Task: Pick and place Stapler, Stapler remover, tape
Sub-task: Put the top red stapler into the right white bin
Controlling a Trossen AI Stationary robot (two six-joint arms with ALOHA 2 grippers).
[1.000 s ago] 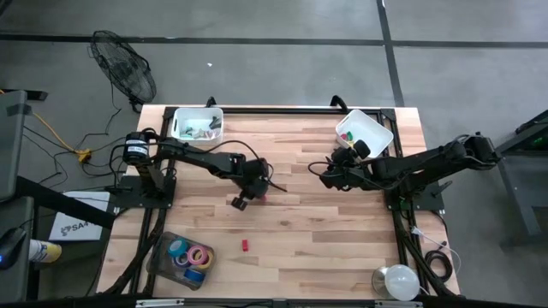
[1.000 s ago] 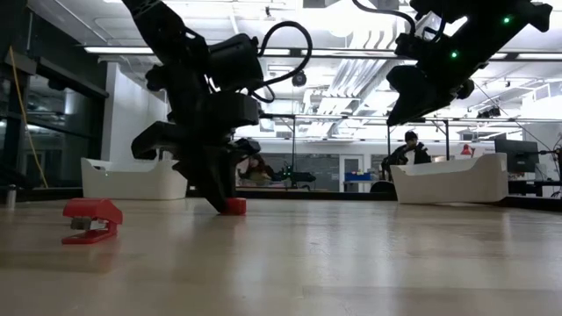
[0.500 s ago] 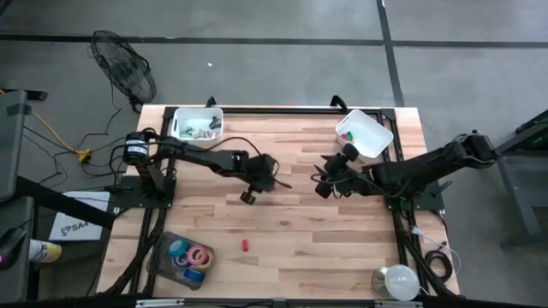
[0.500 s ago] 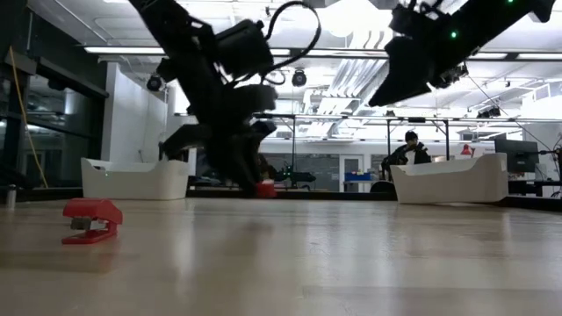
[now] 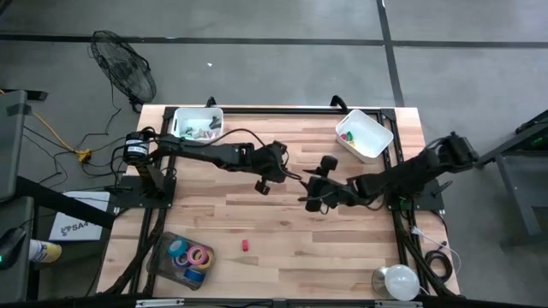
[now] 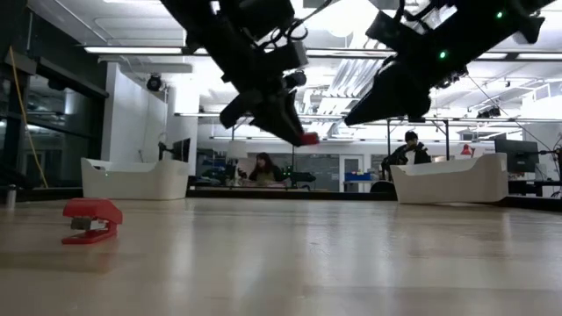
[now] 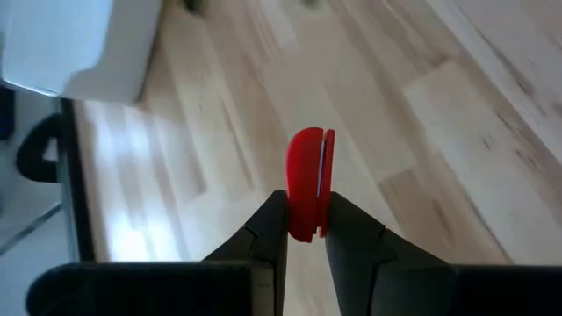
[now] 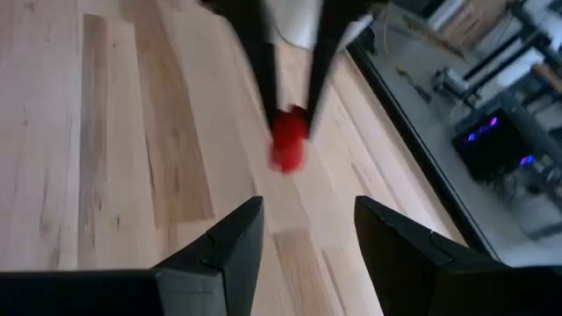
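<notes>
High view: the left gripper (image 5: pixel 285 178) reaches over the middle of the table (image 5: pixel 282 248), and the right gripper (image 5: pixel 306 190) faces it from just beside, its two fingers spread apart with nothing between them. Left wrist view shows the left gripper's fingers (image 7: pixel 268 233) clamped on a small red stapler remover (image 7: pixel 306 183); its long axis runs straight out from the fingertips, and its rounded end points away from the gripper, with a thin seam down its length. In the low view the red piece (image 6: pixel 308 138) hangs well above the tabletop, at the tip of the left arm, pointing down and to the right. Right wrist view shows the same red piece (image 8: pixel 288 143) beyond the open right fingers (image 8: pixel 230 246).

A red stapler (image 6: pixel 92 219) lies flat on the table at the near side. Rolls of tape (image 5: pixel 190 255) sit in a clear tray (image 5: pixel 160 259) at the near left corner. Two white bins (image 5: pixel 366 134) stand along the far edge.
</notes>
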